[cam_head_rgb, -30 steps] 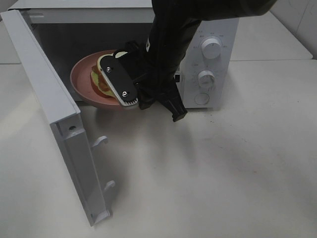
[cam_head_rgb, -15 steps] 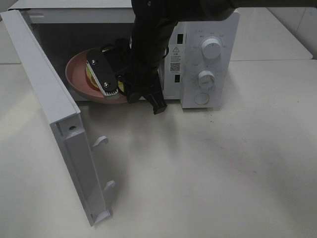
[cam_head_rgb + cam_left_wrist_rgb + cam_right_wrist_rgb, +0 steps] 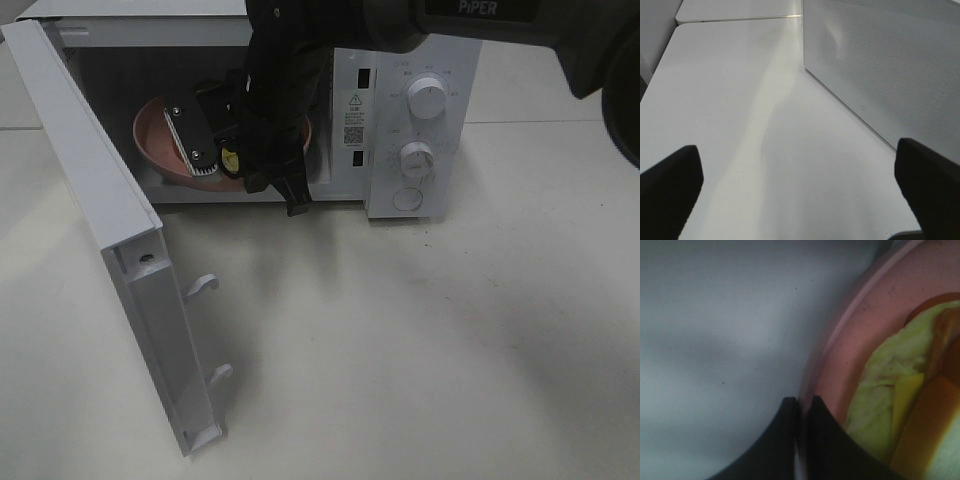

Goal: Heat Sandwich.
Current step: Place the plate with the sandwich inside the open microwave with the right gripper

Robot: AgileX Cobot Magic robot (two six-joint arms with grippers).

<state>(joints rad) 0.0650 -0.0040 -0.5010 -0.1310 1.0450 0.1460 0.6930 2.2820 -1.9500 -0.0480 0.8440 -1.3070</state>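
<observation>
The sandwich (image 3: 900,395), pale bread with yellow-green filling, lies on a round pink plate (image 3: 860,340). My right gripper (image 3: 801,402) is shut on the plate's rim. In the high view the plate (image 3: 155,140) sits tilted inside the open microwave (image 3: 420,60), with the right gripper (image 3: 205,150) and its dark arm reaching into the cavity. Only a yellow speck of the sandwich (image 3: 230,157) shows there, the rest hidden by the arm. My left gripper (image 3: 797,147) is open over bare table and holds nothing.
The microwave door (image 3: 90,200) stands swung wide to the left, its latch hooks facing the table. Two knobs (image 3: 427,97) sit on the control panel at right. A white dotted microwave panel (image 3: 890,75) runs beside the left gripper. White table (image 3: 450,340) spreads in front.
My right arm has carried the plate with the sandwich leftward and deeper into the microwave cavity. The left gripper has not moved.
</observation>
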